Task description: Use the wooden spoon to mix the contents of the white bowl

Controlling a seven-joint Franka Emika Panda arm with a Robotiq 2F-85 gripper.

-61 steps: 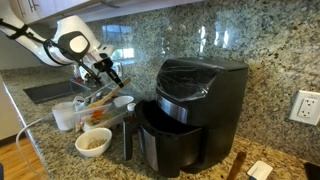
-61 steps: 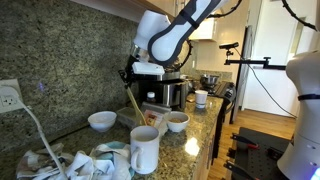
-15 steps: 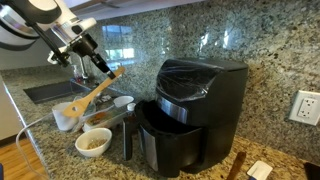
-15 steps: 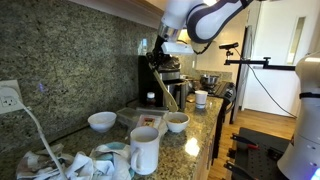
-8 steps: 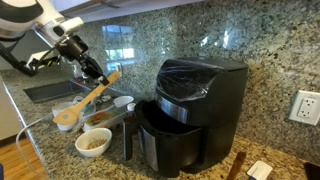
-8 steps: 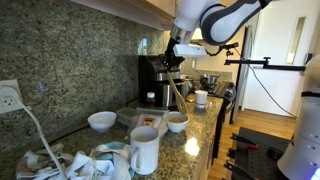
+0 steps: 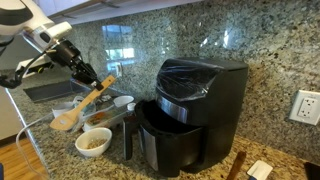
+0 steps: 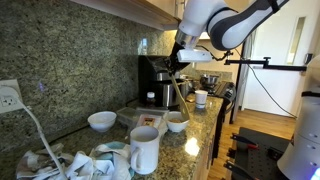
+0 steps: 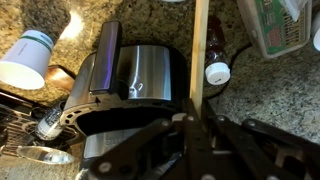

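1. The gripper [image 7: 90, 78] is clamped tight on the upper handle of the wooden spoon [image 7: 80, 105], holding it in the air above the granite counter [image 7: 270, 130].
2. The spoon tilts, broad head lowest, clear of the counter.
3. The white bowl [image 7: 94, 150] sits near the counter's front edge, beside a black air fryer [image 7: 195, 100], with tan-brown contents [image 7: 94, 141] inside.
4. The spoon head hangs above and to one side of the bowl, not touching it.
5. In the wrist view, the handle runs straight out from between the fingers, over a steel appliance [image 9: 140, 85] and beside a small bottle [image 9: 27, 60].
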